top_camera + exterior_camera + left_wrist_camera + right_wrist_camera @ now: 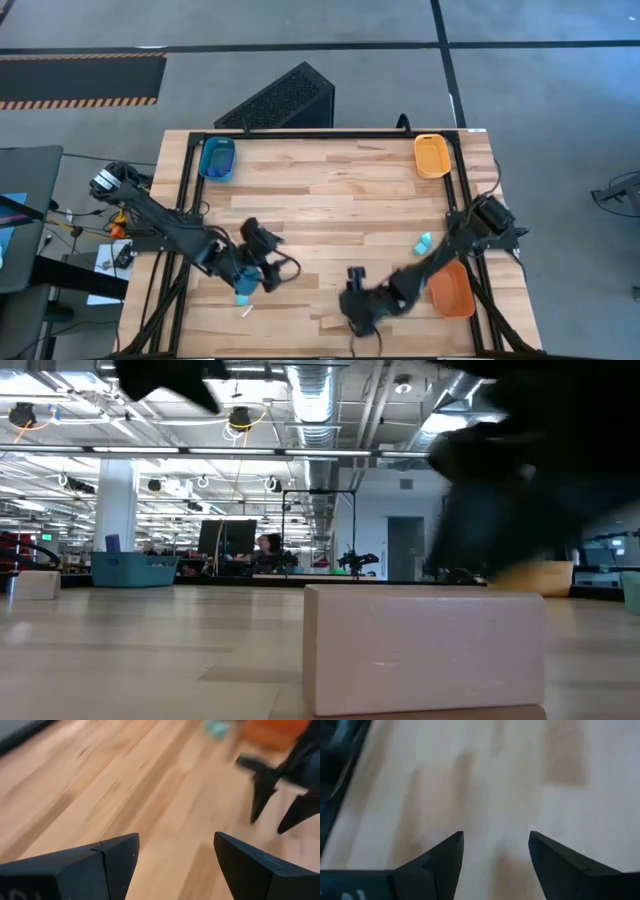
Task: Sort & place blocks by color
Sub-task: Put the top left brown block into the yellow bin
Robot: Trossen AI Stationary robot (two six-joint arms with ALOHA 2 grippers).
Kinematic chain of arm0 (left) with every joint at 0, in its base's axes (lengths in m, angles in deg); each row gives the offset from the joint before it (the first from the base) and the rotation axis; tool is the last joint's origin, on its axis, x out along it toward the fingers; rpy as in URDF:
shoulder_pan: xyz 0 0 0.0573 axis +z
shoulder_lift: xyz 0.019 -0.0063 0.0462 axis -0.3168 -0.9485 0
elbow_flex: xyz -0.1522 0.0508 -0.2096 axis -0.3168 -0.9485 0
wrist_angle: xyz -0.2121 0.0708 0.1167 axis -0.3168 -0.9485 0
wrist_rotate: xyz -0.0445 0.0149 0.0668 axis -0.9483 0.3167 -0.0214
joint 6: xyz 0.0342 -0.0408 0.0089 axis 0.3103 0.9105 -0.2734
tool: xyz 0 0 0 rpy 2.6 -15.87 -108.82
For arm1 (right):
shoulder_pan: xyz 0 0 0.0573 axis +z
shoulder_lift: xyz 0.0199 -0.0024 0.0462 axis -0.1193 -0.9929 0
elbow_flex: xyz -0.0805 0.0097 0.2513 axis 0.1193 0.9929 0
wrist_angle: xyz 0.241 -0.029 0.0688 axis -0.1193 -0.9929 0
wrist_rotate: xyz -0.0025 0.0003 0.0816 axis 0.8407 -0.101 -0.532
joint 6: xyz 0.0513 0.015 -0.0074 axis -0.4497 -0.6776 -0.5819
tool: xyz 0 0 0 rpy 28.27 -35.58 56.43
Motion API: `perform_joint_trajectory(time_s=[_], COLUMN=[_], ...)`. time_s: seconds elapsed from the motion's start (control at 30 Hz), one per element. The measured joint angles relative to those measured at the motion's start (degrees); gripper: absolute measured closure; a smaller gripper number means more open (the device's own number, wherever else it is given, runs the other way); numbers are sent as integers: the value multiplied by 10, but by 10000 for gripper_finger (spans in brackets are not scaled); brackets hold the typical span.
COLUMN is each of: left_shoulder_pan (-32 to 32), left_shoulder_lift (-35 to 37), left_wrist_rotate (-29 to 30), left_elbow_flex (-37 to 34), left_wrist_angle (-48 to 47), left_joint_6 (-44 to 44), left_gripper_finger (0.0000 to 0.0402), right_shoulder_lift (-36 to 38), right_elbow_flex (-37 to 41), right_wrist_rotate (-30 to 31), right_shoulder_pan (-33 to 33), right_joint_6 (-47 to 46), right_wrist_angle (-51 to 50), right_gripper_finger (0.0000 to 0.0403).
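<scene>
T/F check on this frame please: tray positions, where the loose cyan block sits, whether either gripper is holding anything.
1. The blue tray sits at the table's far left corner. True.
2. The cyan block lies inside the orange tray. False: it lies on bare wood, apart from that tray.
3. The left gripper holds a block. False: its fingers stand open with only wood between them.
4. The right gripper is open over bare table. True.
5. The yellow-orange tray sits beside the blue tray. False: it sits at the far right corner.
</scene>
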Motion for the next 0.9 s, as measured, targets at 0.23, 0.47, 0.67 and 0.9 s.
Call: perform_joint_trajectory(time_s=[0.23, 0.47, 0.67, 0.9], left_shoulder_pan=[1, 54, 146, 246], left_shoulder_lift=[20, 18, 19, 62], left_wrist_rotate=[-33, -192, -266, -292], left_elbow_flex=[-17, -161, -204, -261], left_wrist_angle=[-243, -195, -205, -139], left_joint_6=[251, 268, 226, 192], left_gripper_finger=[155, 155, 155, 155], right_shoulder_lift=[26, 26, 43, 109], right_elbow_flex=[0, 0, -39, -81], right_wrist_rotate=[-3, 13, 9, 14], right_shoulder_pan=[-57, -123, -182, -232], right_joint_6=[-46, -112, -250, -271], right_wrist_angle=[16, 74, 14, -148], right_gripper_finger=[154, 154, 154, 154])
